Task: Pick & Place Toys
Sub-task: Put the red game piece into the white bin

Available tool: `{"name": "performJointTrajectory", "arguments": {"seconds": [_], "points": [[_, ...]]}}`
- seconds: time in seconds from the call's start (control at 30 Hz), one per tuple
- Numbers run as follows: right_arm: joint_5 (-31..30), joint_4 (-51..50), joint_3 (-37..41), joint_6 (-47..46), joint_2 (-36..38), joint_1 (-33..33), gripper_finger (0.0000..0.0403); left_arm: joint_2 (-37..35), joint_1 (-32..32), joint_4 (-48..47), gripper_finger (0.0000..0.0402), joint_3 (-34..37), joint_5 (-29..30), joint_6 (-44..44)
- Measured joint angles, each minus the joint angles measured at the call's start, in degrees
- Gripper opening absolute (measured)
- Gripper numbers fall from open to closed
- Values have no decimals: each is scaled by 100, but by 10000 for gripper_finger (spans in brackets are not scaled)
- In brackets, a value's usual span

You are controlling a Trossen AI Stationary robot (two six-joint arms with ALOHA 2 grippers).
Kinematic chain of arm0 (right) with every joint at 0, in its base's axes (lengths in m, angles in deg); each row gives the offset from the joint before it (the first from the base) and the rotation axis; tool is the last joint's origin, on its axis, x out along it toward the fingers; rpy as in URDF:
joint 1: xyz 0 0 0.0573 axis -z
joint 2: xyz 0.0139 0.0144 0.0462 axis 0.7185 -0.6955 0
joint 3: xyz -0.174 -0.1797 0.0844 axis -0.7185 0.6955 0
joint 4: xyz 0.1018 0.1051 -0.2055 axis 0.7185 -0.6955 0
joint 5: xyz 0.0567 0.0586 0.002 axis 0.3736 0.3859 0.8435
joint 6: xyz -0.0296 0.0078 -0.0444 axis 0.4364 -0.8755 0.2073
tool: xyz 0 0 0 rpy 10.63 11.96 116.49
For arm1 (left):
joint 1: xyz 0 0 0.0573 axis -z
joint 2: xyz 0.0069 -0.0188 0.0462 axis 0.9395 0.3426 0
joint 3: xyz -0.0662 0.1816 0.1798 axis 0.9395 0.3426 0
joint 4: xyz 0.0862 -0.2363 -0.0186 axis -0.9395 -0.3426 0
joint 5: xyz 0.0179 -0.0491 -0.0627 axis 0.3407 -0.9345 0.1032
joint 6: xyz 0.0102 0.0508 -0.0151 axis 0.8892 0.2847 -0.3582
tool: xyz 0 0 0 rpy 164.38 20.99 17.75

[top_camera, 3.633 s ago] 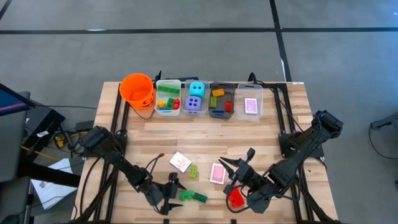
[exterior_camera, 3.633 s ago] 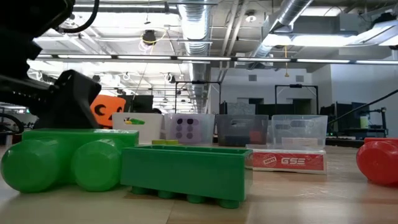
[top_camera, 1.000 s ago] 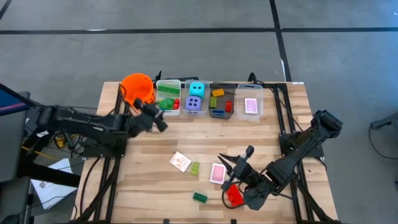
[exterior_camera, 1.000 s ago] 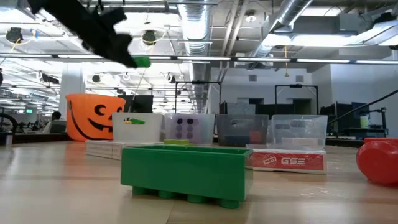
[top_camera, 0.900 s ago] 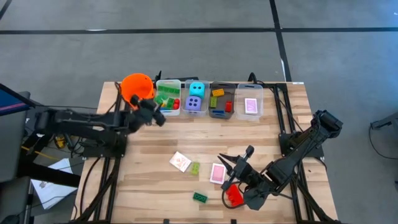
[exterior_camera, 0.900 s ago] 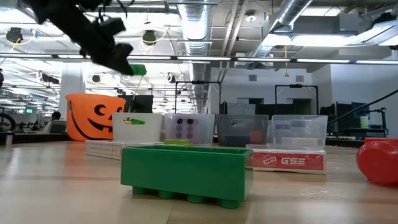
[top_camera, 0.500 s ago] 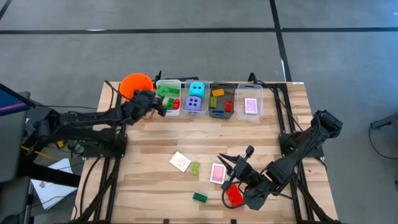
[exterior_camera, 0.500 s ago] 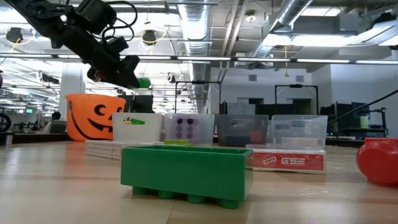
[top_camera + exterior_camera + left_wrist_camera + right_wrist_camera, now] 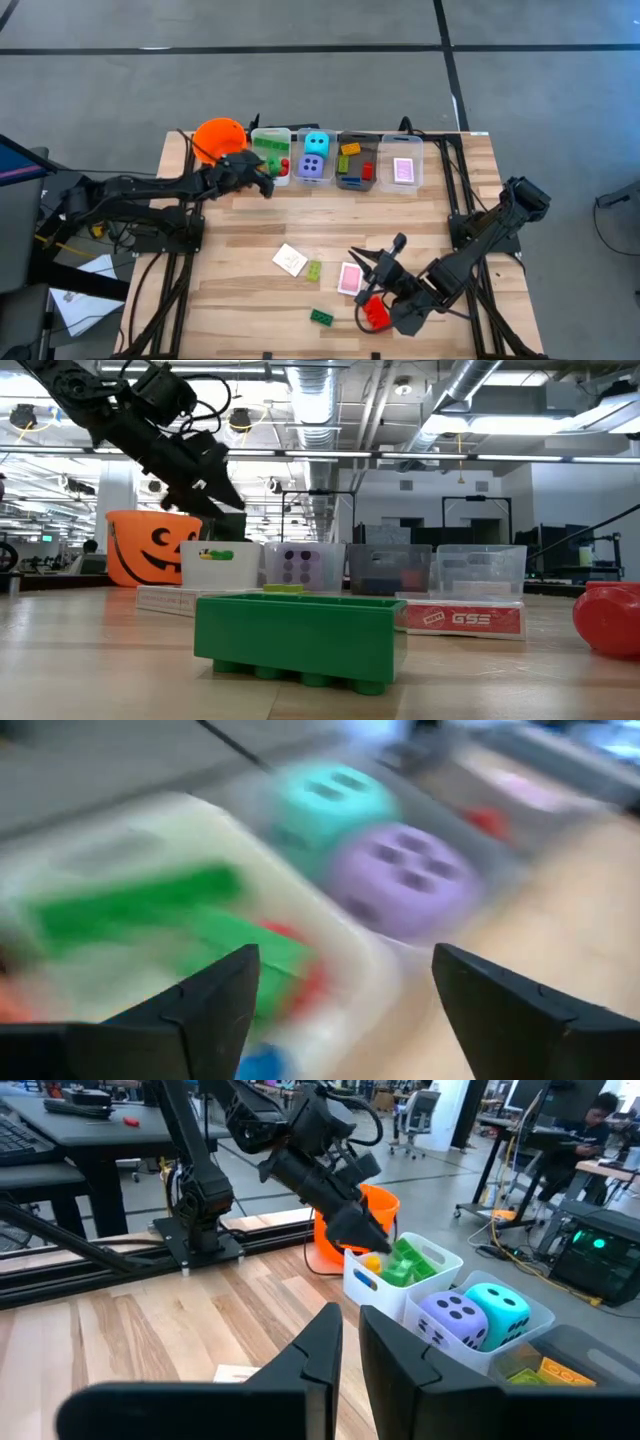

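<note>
Green bricks point(image 9: 270, 153): lying in the far-left clear bin point(image 9: 256, 135), beside the orange bucket point(image 9: 213, 134).
Left pincer point(image 9: 263, 180): spread wide, empty, over that bin's near edge.
Right pincer point(image 9: 370, 281): closed, empty, near worktop point(image 9: 240, 245) edge, raised well above it.
Loose: green brick point(image 9: 321, 317), pink-backed card point(image 9: 350, 278).

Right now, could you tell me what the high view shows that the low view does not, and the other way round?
Only the high view: the right gripper shut, raised over the worktop; the cyan die; the small lime brick.
Only the low view: the face on the pumpkin bucket, and the room behind.
Both: the left gripper open over the brick bin, and the dark green brick.
</note>
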Motion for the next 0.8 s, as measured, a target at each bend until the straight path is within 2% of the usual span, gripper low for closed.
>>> {"name": "performJointTrajectory", "arguments": {"seconds": [0.17,0.3,0.37,0.53,0.63,0.8], "points": [[152,1,0,-2,-2,84,35,306,333,249,288,0,-2149,-188],[333,0,-2,-3,-2,151,35,523,942,973,285,0,-3358,-150],[406,1,-2,-2,-2,177,35,605,1329,1614,285,-1,-3702,-117],[423,2,-2,-3,-2,190,35,808,2363,3122,285,-4,-3766,365],[423,3,-2,-4,-2,188,35,891,2883,3553,285,-7,-3741,939],[589,-80,17,-34,-2,102,35,937,3434,3739,285,-7,-2788,1246]]}}
